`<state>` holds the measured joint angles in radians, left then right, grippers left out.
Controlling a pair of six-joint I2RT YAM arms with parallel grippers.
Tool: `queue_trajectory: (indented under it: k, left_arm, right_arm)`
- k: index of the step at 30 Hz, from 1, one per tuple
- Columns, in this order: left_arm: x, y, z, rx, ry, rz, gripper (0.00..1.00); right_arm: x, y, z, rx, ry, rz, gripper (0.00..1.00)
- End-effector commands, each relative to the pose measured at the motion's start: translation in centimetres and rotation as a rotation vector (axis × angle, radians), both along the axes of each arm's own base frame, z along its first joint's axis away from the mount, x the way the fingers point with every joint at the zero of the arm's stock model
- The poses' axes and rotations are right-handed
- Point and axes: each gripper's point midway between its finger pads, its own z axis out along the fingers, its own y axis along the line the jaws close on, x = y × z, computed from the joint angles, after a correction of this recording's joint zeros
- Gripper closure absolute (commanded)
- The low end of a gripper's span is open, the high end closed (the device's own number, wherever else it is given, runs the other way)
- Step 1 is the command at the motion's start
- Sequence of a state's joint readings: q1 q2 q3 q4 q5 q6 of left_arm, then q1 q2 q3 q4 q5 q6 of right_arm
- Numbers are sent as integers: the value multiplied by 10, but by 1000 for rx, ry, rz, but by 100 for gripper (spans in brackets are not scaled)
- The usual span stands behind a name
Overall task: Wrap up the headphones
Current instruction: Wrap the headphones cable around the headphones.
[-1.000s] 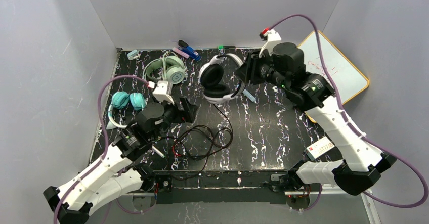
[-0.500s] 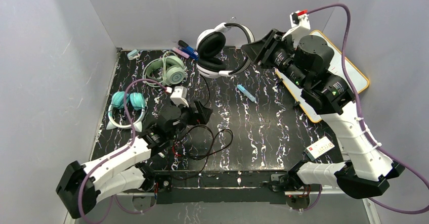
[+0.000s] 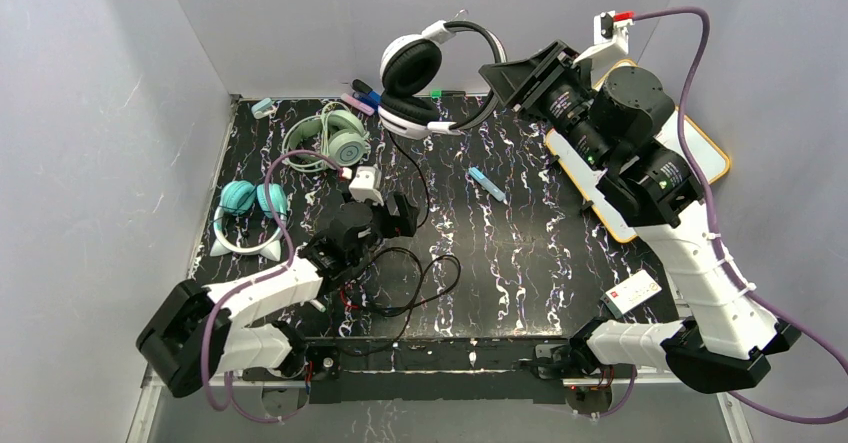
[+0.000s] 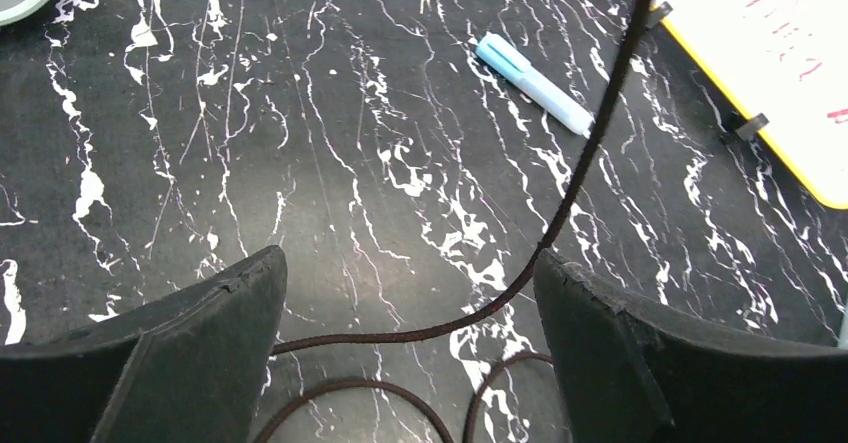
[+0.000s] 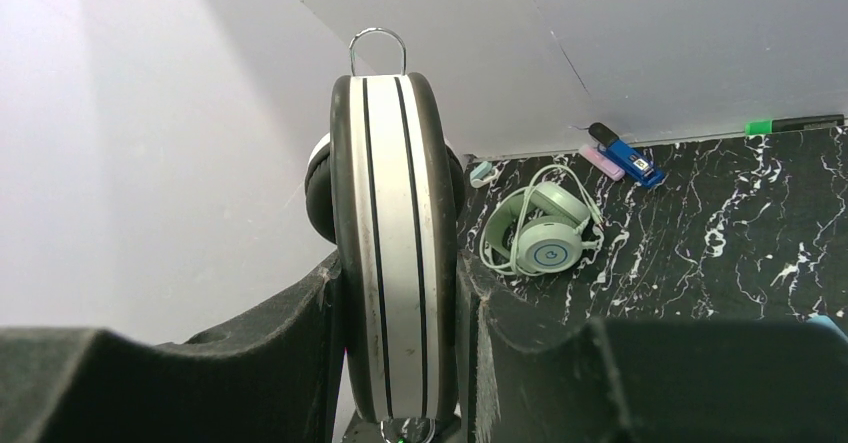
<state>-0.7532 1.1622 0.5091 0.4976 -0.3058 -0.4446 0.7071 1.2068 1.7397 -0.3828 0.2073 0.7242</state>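
Upper centre, the right gripper [image 3: 498,73] clamps the black-and-white headset [image 3: 412,66] by its band so the thin black cable [image 4: 596,133] hangs free. Lower left, the left gripper [image 4: 410,283], jaws parted, straddles the cable, seemingly to gather it.

Three headsets are counted: one black-and-white headset [image 3: 415,68], one mint-green headset [image 3: 338,139] and one teal headset [image 3: 250,201]. One whiteboard [image 4: 760,53], one pale blue pen [image 4: 535,85] and one white card [image 3: 635,291] are seen. At the far edge, one blue item [image 5: 625,155], one pink item [image 5: 600,161], one green marker [image 5: 795,123] and one small pale blue item [image 3: 263,106] are found.
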Motion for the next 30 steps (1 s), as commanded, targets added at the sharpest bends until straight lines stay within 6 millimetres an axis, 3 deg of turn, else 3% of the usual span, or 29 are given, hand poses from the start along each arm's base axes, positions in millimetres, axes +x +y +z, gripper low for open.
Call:
queue_trajectory:
  k: [1,7,13,18,24,26,30]
  left_arm:
    - [22,-7,12,-78,-48,4,9]
    - [24,-34,12,-87,-93,-130,10]
    - [23,-21,9,-32,-95,-91,11]
    - [27,-15,-11,43,-66,-72,18]
    - [29,-41,-30,53,-20,-176,27]
    - [32,-48,-34,52,-10,-196,37]
    - [34,-58,-36,27,11,-217,70]
  right_arm:
    - [-30,-25,97,259,-207,6,76]
    - [-31,-28,106,275,-220,2,76]
    - [-26,-26,105,275,-222,-8,76]
    - [-27,-24,107,289,-222,7,76]
    - [-28,-27,110,303,-227,-5,76]
    - [-27,-30,110,306,-228,-16,76]
    - [-26,-35,108,320,-234,-43,76]
